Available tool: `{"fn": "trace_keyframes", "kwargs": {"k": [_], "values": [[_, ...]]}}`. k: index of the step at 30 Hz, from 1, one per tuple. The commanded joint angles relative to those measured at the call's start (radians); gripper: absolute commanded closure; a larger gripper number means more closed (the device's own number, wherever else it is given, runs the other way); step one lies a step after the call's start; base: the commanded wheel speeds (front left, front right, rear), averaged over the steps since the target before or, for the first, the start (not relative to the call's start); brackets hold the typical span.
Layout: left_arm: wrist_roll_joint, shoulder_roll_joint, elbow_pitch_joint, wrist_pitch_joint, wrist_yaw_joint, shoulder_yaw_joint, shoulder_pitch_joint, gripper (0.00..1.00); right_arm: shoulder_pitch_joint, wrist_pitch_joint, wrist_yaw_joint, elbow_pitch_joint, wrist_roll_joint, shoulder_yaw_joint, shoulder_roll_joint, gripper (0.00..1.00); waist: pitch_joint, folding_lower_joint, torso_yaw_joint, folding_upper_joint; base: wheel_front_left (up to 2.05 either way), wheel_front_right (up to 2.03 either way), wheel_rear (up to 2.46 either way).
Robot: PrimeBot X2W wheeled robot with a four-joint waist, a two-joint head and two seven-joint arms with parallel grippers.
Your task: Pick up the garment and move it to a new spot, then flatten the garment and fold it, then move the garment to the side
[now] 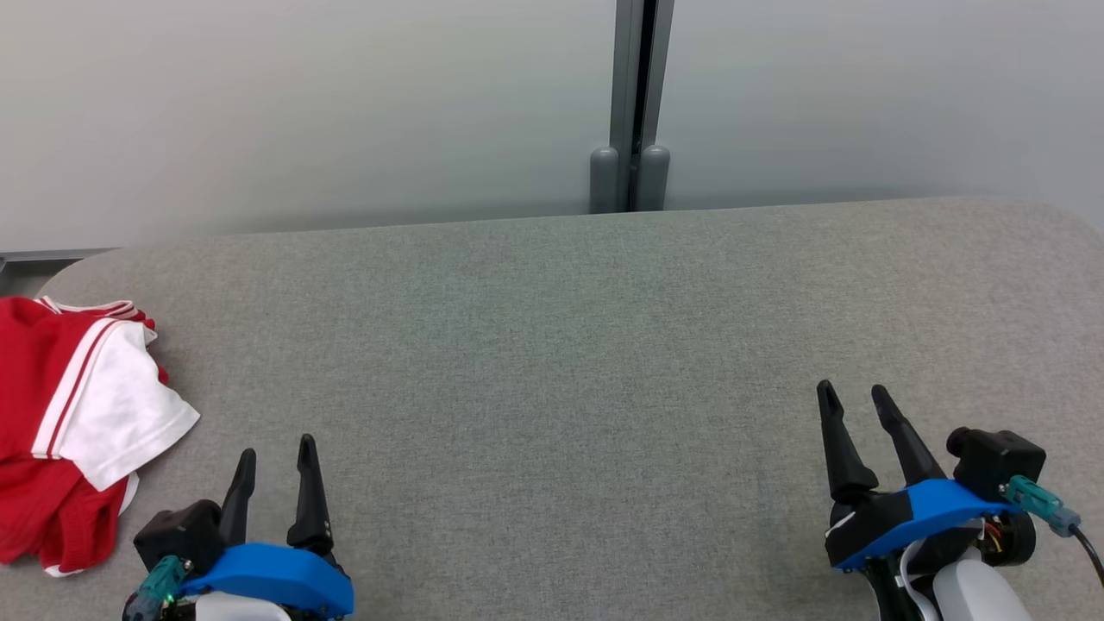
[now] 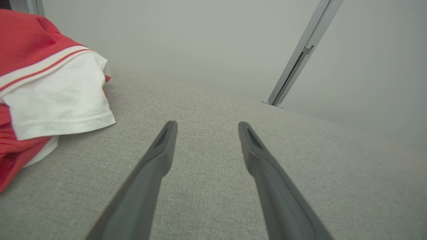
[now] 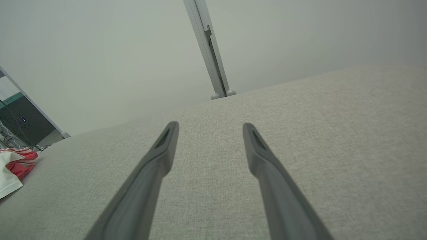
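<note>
A red and white garment (image 1: 69, 414) lies bunched at the left edge of the grey fabric-covered table (image 1: 552, 345), just this side of its rounded far-left corner; a white sleeve with red stripes drapes over the red cloth, pointing toward the table's middle, and part of the heap runs out of the head view at the left; the left end effector (image 1: 278, 446) sits above the near-left part of the table, just beside the garment but apart from it, its two dark fingers spread and holding nothing; in the left wrist view those fingers (image 2: 163, 150) frame bare grey fabric, with the white sleeve off to their left; the right end effector (image 1: 852, 388) is over the near-right part of the table, well apart from the garment, likewise released and empty, its fingers tilted slightly toward the left; in the right wrist view the garment shows small at the far left edge of the table; behind the table's far edge stands a pale wall (image 1: 259, 103) with a grey vertical post (image 1: 634, 103) near the middle
</note>
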Motion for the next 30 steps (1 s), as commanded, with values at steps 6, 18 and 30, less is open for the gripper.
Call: {"fn": "trace_keyframes", "kwargs": {"k": [6, 18, 30], "values": [[0.070, 0.007, 0.010, -0.020, 0.003, -0.003, 0.005, 0.00, -0.004, -0.022, 0.002, 0.015, -0.081, 0.008, 0.000, 0.00, 0.003, 0.0000, -0.004, 0.0000, 0.00, 0.00, 0.00], [0.173, 0.009, 0.028, -0.045, 0.013, 0.002, 0.009, 0.00, -0.014, -0.046, 0.001, 0.056, -0.200, 0.005, 0.004, 0.00, 0.007, 0.0000, -0.008, 0.0000, 0.00, 0.00, 0.00], [0.249, 0.001, 0.043, -0.068, 0.029, 0.021, 0.006, 0.00, -0.011, -0.069, 0.002, 0.077, -0.317, -0.035, 0.014, 0.00, 0.010, -0.0001, -0.007, 0.0000, 0.00, 0.00, 0.00]]}}
